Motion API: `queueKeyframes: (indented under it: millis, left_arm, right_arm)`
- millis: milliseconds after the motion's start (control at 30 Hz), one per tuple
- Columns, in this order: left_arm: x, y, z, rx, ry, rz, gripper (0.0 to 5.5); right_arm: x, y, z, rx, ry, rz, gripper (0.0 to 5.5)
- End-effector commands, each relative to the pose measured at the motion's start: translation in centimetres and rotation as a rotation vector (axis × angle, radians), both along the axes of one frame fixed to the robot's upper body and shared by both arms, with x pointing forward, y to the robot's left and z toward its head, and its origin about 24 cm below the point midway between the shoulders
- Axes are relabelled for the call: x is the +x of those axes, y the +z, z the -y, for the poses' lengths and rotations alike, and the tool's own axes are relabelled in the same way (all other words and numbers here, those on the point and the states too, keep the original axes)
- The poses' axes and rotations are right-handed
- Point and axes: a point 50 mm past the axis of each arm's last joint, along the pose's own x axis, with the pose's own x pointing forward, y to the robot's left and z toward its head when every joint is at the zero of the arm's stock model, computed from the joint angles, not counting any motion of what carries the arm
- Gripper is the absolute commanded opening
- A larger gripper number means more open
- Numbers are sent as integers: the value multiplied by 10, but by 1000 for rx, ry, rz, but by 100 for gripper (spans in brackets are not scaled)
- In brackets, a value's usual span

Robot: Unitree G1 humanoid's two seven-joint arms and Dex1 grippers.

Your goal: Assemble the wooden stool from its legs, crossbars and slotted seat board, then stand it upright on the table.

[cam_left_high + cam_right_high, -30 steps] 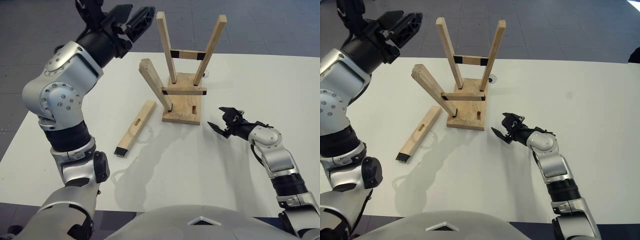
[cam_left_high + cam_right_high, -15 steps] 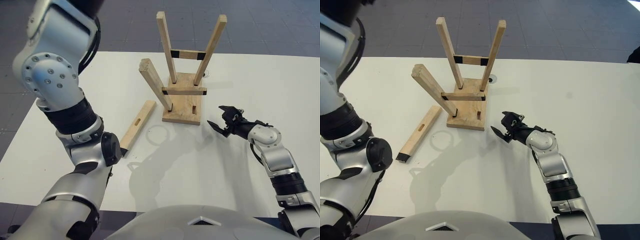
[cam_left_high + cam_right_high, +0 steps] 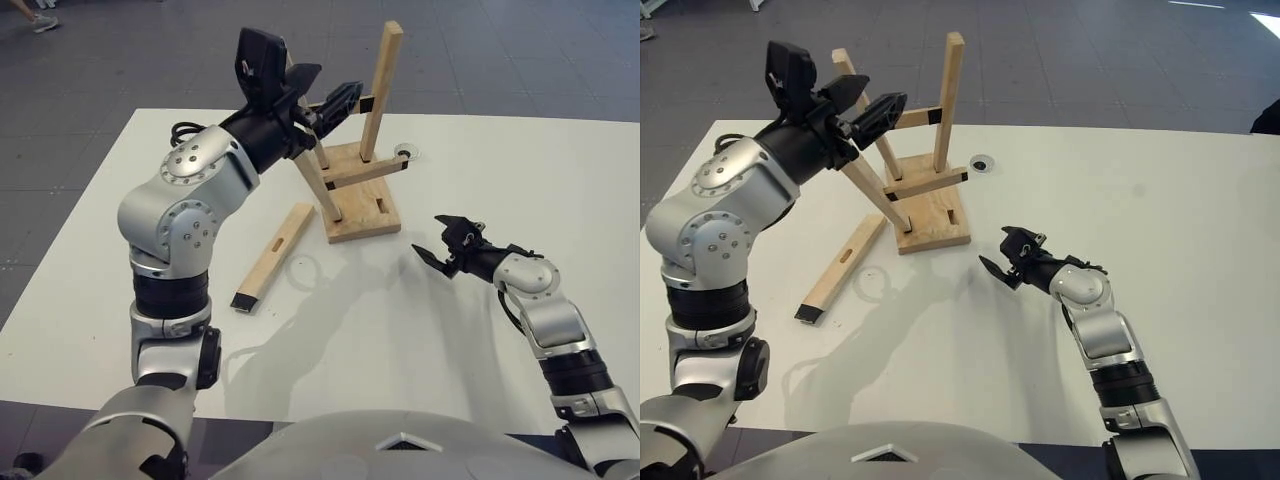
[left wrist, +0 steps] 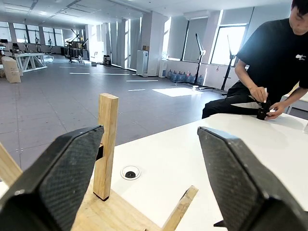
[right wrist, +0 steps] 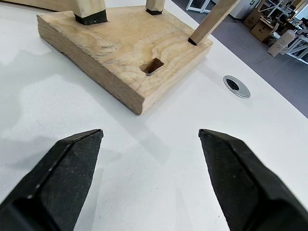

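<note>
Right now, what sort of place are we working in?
Likely a large open lab or workshop hall: a white table on a grey tiled floor, tall windows, and cardboard boxes beyond.

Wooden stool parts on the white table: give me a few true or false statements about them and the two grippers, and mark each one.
1. The loose wooden leg with a black end lies flat on the white table. True.
2. The square wooden seat board has every slot filled. False: one slot is empty.
3. The left gripper is clamped on an upright leg. False: it is open and grips nothing.
4. The right gripper is open, facing the seat board. True.
</note>
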Motion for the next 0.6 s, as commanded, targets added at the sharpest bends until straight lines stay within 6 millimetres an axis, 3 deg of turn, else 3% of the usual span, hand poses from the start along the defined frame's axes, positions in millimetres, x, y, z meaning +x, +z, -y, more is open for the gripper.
queueKeyframes:
  millis: [33, 133, 200, 267, 400, 433, 533, 600]
  left_arm:
    - [5, 11, -6, -77, 2, 26, 363]
    - [-1, 41, -12, -171, -19, 160, 363]
    - [-6, 62, -25, -244, 1, 252, 363]
    - [-11, 65, -49, -267, 73, 279, 363]
    - [-27, 34, -97, -55, 198, 189, 363]
    - [-31, 20, -103, 10, 188, 142, 363]
    - [-54, -48, -120, 330, 125, -77, 363]
    - [-70, -75, -124, 432, 109, -206, 363]
  right_arm:
    - [-1, 0, 2, -12, -10, -6, 369]
    - [-1, -1, 3, -17, -10, -11, 369]
    - [0, 1, 2, -16, -11, -8, 369]
    - [0, 2, 3, -15, -12, -4, 369]
    - [-4, 4, 7, -11, -37, -1, 369]
    - [-4, 4, 8, -9, -44, -1, 369]
    - [-3, 7, 8, -4, -46, 7, 369]
    - [-2, 8, 9, -6, -46, 9, 369]
